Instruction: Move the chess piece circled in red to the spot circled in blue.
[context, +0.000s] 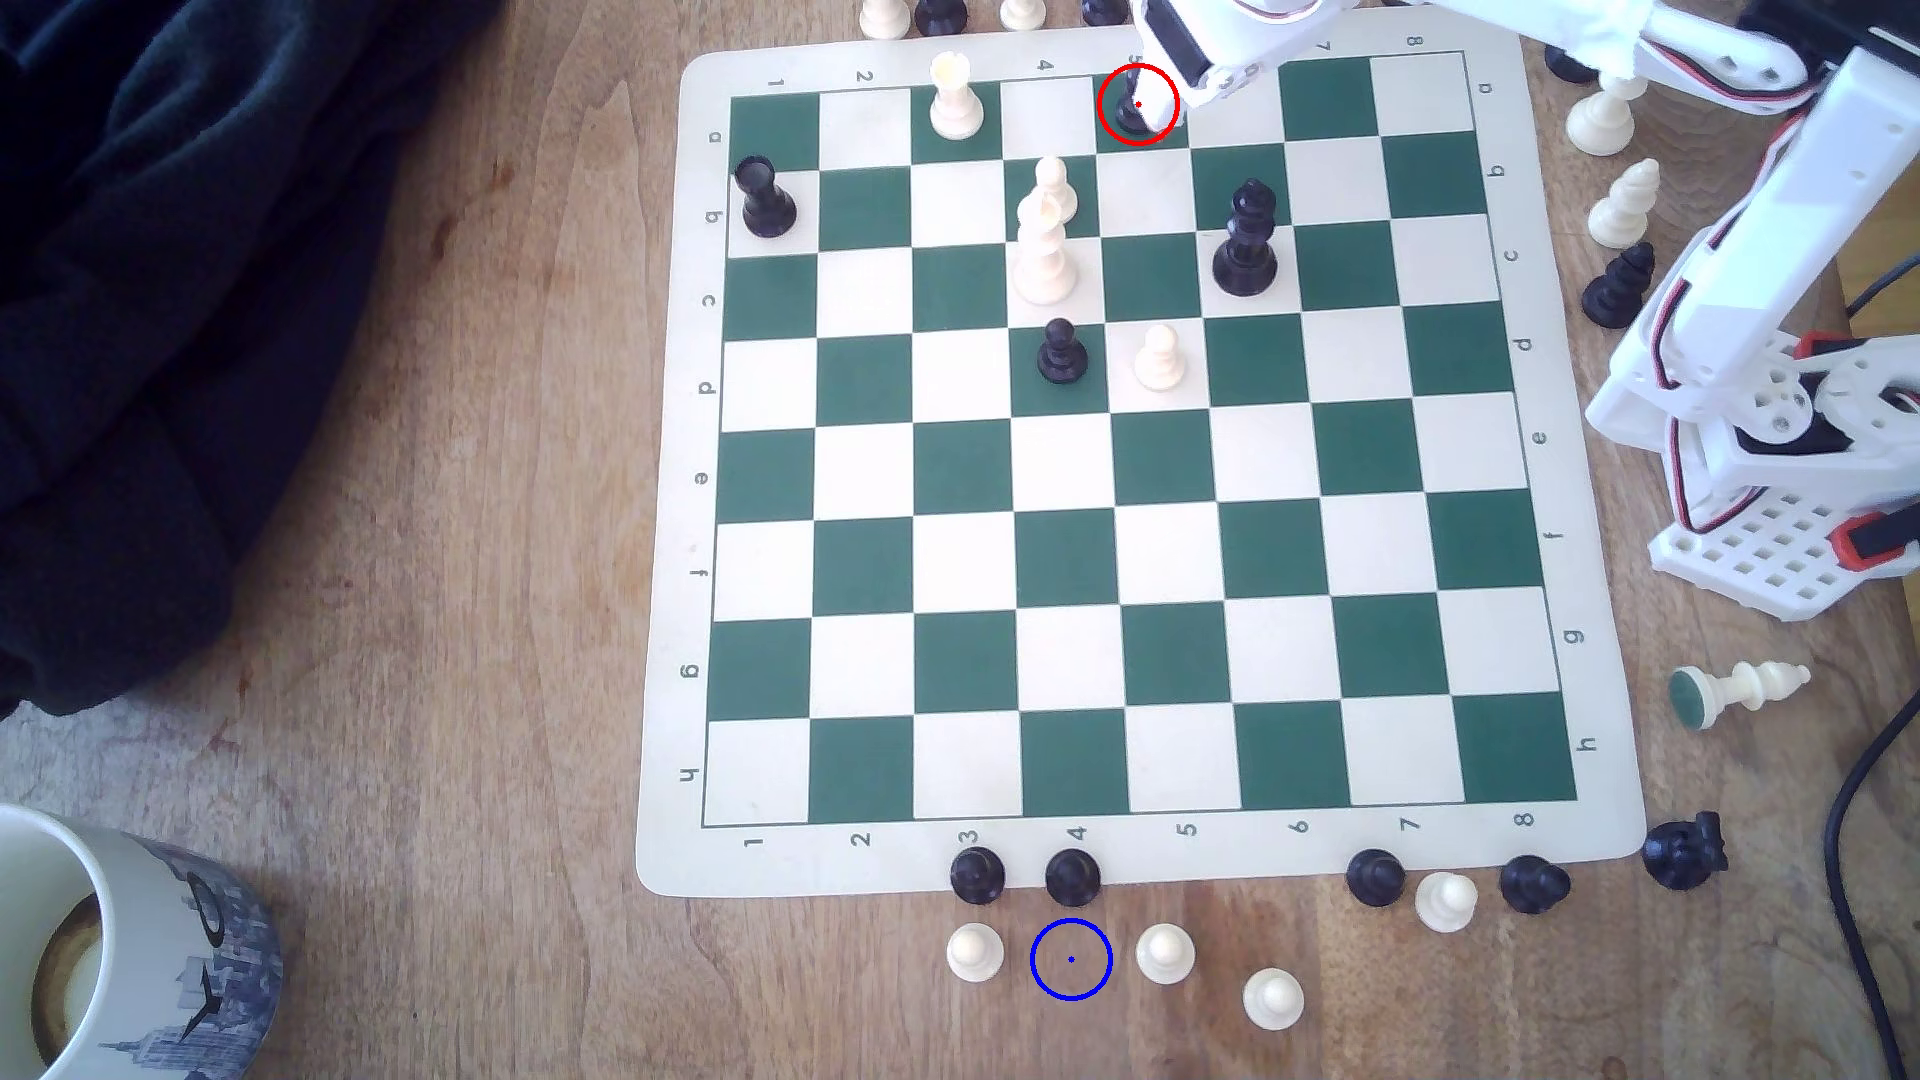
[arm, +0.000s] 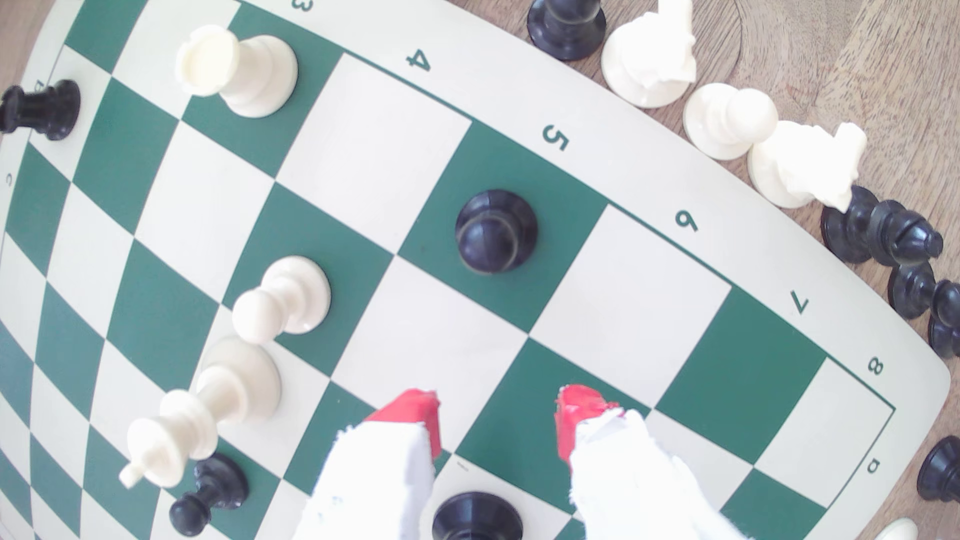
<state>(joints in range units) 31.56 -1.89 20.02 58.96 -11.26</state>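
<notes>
The chess piece, a small black pawn (context: 1135, 109) inside the red ring, stands on the green far-row square by the numeral 5. The wrist view shows this pawn (arm: 496, 231) upright and free, with bare squares around it. My gripper (arm: 498, 415) is open, its red-tipped fingers (arm: 415, 418) spread and hovering about a square short of the pawn. In the exterior view the gripper (context: 1205, 81) hangs just to the right of the ringed pawn. The spot, a blue ring (context: 1071, 959) with a centre dot, lies on bare wood below the board's near edge.
White pawns (context: 975, 952) (context: 1165, 953) flank the blue ring and black pawns (context: 1072, 875) stand just behind it. A black king (context: 1245, 241), a white king (context: 1042, 254) and a white rook (context: 954, 99) stand near the ringed pawn. A mug (context: 104, 945) sits at the near left.
</notes>
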